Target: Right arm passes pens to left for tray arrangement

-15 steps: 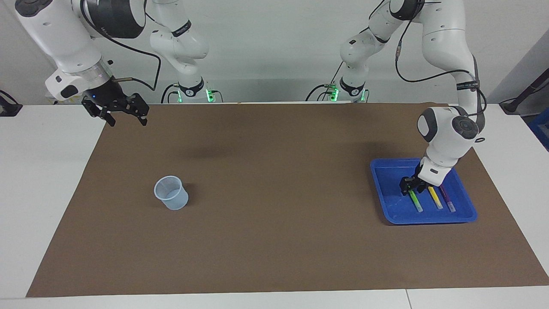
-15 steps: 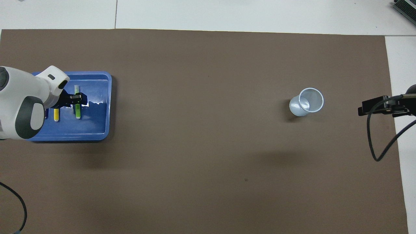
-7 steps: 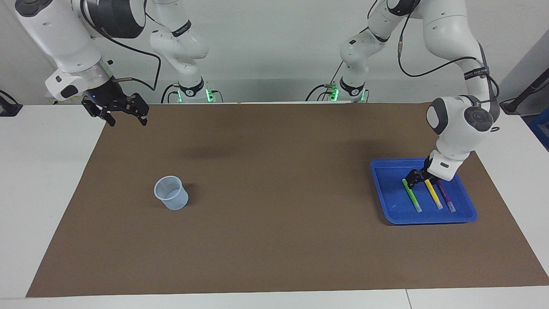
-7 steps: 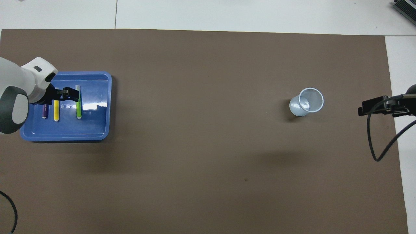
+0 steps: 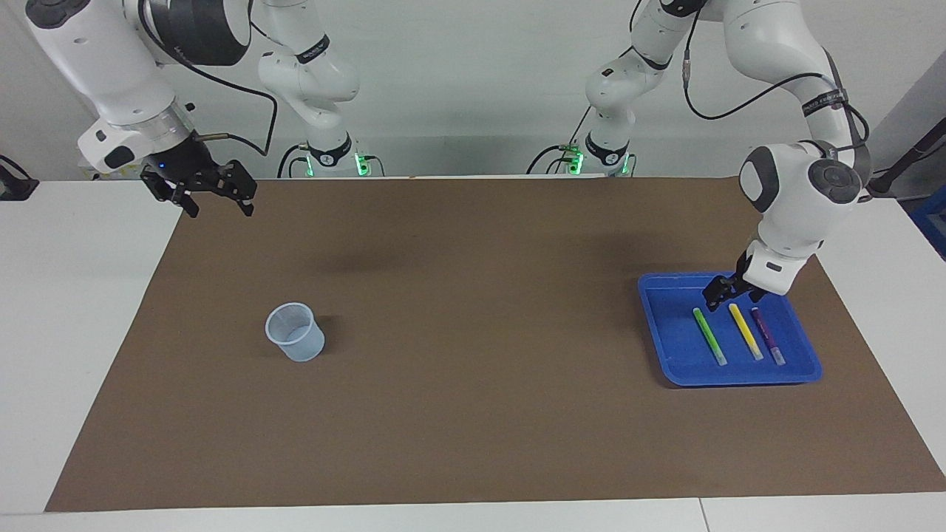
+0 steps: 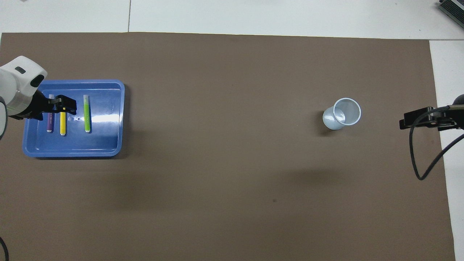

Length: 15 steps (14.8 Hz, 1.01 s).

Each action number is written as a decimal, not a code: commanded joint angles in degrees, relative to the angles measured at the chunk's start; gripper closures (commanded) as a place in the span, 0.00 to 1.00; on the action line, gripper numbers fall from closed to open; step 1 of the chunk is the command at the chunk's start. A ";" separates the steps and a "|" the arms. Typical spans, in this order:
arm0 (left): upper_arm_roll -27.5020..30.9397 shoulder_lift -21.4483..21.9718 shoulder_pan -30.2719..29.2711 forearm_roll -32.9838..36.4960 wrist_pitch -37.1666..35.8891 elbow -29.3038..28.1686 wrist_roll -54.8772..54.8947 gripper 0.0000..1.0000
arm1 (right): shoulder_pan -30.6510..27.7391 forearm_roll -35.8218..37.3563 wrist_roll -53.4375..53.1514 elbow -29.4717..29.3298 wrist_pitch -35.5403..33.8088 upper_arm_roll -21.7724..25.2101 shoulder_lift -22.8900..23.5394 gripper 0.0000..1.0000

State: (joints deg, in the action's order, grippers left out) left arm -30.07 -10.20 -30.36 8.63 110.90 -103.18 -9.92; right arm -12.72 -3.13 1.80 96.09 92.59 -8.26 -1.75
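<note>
Jaws empty; pens [image 5: 741,332] crosswise in tray [image 5: 665,347]

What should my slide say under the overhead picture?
Three pens lie side by side in the blue tray.

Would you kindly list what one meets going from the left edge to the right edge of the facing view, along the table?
Right gripper waiting over the mat's corner → pale-blue cup → blue tray holding the green pen → yellow pen → purple pen; the left gripper hangs over the tray.
</note>
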 commanded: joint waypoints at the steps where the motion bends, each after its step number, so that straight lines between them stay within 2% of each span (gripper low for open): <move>1: -0.51 2.38 0.39 -2.64 -7.52 3.49 -0.54 0.00 | -0.90 1.55 1.45 0.94 -0.13 -0.53 -1.15 0.00; 3: -0.86 4.30 1.00 -3.88 -11.05 6.05 -0.54 0.00 | -0.81 1.55 1.36 0.94 -0.39 -0.53 -1.15 0.00; 5: -0.69 8.16 1.18 -4.58 -14.03 6.06 -0.46 0.00 | -0.81 1.55 1.36 1.03 -0.48 -0.53 -1.15 0.00; 7: 0.36 11.51 0.39 -10.18 -16.24 6.06 -0.63 0.00 | -0.81 1.55 1.28 1.03 -0.48 -0.53 -1.15 0.00; 9: 2.38 13.27 1.35 -11.70 -16.33 5.97 -0.63 0.00 | -0.81 1.55 1.36 0.94 -0.66 -0.53 -1.15 0.00; 13: 2.65 13.46 2.76 -11.44 -15.54 6.06 0.16 0.00 | -0.81 1.55 1.10 0.94 -1.01 -0.53 -1.15 0.00; 15: 5.88 12.84 7.56 -10.48 -17.55 8.15 0.16 0.00 | -0.81 1.55 1.27 0.94 -1.10 -0.53 -1.15 0.00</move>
State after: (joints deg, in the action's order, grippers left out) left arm -28.02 2.71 -27.60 -2.11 94.89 -96.41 -10.11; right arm -12.74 -3.13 1.80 96.10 92.18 -8.26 -1.76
